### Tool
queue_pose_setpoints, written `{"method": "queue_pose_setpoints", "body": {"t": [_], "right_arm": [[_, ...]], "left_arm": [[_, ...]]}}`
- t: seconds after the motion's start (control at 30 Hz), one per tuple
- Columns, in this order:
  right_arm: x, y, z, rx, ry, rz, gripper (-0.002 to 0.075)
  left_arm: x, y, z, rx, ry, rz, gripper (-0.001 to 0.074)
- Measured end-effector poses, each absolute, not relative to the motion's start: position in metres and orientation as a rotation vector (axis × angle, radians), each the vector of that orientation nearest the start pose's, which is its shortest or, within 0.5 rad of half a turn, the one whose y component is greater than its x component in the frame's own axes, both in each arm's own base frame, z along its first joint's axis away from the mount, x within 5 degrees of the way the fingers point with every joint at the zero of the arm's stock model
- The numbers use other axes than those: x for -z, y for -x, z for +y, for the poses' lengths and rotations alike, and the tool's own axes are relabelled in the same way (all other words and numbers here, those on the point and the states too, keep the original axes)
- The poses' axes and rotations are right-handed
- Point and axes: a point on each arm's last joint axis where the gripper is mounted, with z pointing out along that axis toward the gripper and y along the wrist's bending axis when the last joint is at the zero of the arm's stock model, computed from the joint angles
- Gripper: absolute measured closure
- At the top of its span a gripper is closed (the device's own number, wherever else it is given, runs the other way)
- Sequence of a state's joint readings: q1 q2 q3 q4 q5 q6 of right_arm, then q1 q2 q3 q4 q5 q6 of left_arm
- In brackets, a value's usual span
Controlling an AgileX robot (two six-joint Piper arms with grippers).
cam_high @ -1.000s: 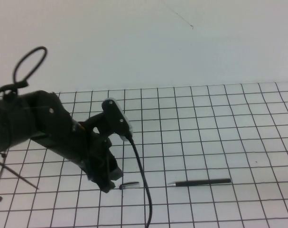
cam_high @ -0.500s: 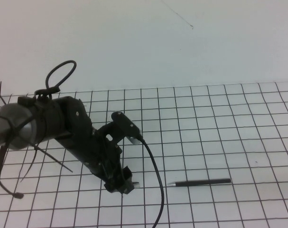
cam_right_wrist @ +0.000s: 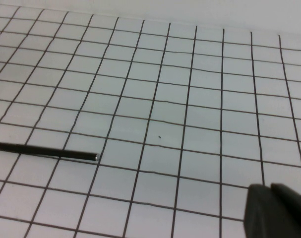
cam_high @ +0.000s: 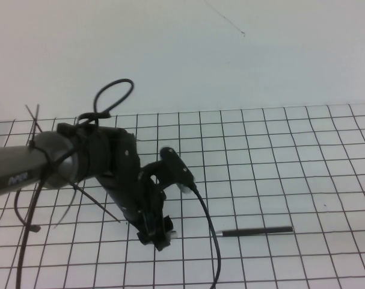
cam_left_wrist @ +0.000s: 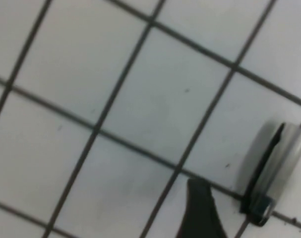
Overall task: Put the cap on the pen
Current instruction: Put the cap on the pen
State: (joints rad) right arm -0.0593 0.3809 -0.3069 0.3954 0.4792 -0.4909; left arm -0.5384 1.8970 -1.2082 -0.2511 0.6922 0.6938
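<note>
On the worktop, left end effector covers the cap, grip unclear; pen lies well apart; right end effector barely shows.

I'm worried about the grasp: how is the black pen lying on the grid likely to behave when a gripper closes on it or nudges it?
The pen looks thin, straight and rigid, so it likely won't bend. Lying flat with a round barrel, it may roll if nudged sideways. Its smooth body could slip. The left gripper is low over the cap; the right gripper is away from the pen.
</note>
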Motion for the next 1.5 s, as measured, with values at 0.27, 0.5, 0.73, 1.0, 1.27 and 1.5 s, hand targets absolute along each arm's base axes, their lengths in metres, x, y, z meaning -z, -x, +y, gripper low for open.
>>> {"method": "queue_pose_setpoints", "body": {"t": [0.27, 0.5, 0.73, 1.0, 1.27, 1.5], "right_arm": [[-0.251, -0.085, 0.011, -0.053, 0.191, 1.989, 0.0729], [-0.251, -0.085, 0.011, -0.053, 0.191, 1.989, 0.0729], [-0.251, -0.085, 0.011, -0.055, 0.189, 1.989, 0.0729], [-0.251, -0.084, 0.011, -0.055, 0.192, 1.993, 0.0729], [-0.251, -0.084, 0.011, -0.055, 0.192, 1.993, 0.0729], [-0.251, -0.085, 0.011, -0.054, 0.191, 1.991, 0.0729]], "left_arm": [[-0.162, -0.3, -0.222, 0.138, -1.649, 2.34, 0.0314], [-0.155, -0.299, -0.224, 0.123, -1.74, 2.304, 0.0318], [-0.152, -0.299, -0.225, 0.133, -1.743, 2.312, 0.0404], [-0.153, -0.3, -0.224, 0.127, -1.755, 2.306, 0.0649], [-0.172, -0.308, -0.226, 0.085, -1.672, 2.307, 0.065], [-0.21, -0.309, -0.223, 0.013, -1.647, 2.193, 0.0651]]}}
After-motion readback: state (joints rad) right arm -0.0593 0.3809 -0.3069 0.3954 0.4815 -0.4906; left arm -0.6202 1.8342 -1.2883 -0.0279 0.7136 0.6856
